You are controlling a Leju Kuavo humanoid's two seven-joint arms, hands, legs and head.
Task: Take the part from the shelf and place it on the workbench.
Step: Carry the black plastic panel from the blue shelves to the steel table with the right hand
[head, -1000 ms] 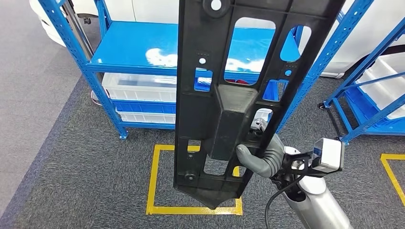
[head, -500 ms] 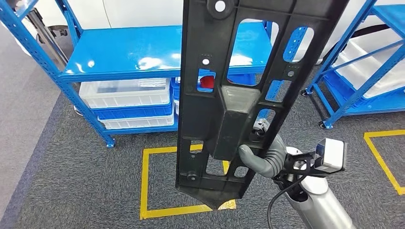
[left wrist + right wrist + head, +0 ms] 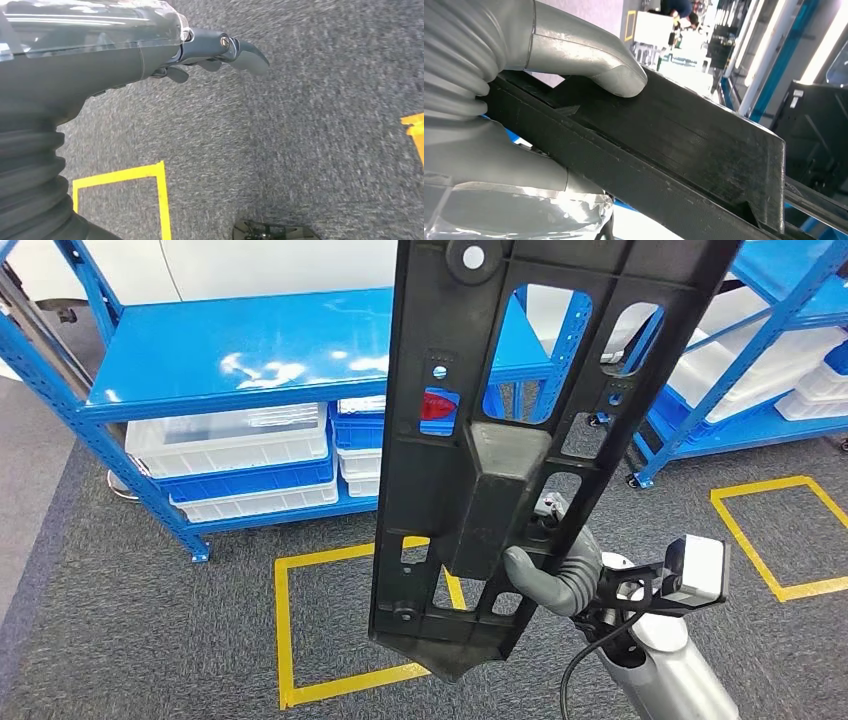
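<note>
A long black plastic part (image 3: 500, 440) with cut-out windows and a raised box in its middle stands upright in front of me, its pointed lower end above the carpet. My right hand (image 3: 555, 570) grips it low on its right edge, the grey thumb pressed on the part (image 3: 684, 145) in the right wrist view, where the right hand (image 3: 524, 90) wraps the black bar. My left hand (image 3: 210, 55) hangs above the grey carpet, holding nothing, its fingers loosely extended.
A blue shelf rack (image 3: 240, 350) with white and blue bins (image 3: 230, 465) underneath stands ahead at left. Another blue rack (image 3: 760, 360) with bins is at right. Yellow tape squares (image 3: 290, 640) mark the grey carpet, one more yellow square (image 3: 770, 540) at right.
The whole view has shifted: the blue rack and the yellow square have slid leftward and the right rack has come further in, so the camera turned. The part stays gripped in my right hand.
</note>
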